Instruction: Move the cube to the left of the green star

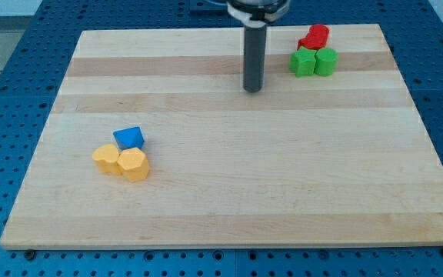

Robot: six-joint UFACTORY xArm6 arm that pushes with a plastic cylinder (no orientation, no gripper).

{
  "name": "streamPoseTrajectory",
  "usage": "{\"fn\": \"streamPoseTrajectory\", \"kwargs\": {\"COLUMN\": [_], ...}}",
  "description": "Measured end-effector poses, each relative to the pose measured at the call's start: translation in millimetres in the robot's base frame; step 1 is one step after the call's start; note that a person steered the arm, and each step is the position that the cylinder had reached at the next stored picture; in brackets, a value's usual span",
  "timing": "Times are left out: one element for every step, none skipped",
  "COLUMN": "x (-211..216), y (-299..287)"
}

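Observation:
A blue cube (129,138) lies at the view's lower left, touching two yellow blocks (121,162) just below it. A green star (304,62) sits at the view's upper right, with a green cylinder-like block (325,61) touching its right side and a red block (314,37) just above them. My tip (253,89) rests on the board at the view's top centre, a short way left of the green star and far up and right of the blue cube.
The wooden board (229,192) lies on a blue perforated table (6,92). The board's edges run close to the red and green blocks at the view's top right.

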State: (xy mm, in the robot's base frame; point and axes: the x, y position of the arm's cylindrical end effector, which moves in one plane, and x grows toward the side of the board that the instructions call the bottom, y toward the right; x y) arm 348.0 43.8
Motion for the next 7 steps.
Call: {"fn": "streamPoseTrajectory", "kwargs": {"x": [-20.1,-20.0,-11.8,-22.3,-57.1,-50.5,-48.7], "y": [2.1,-10.7,-62.5,-123.7,-92.3,-32.2,-1.6]}}
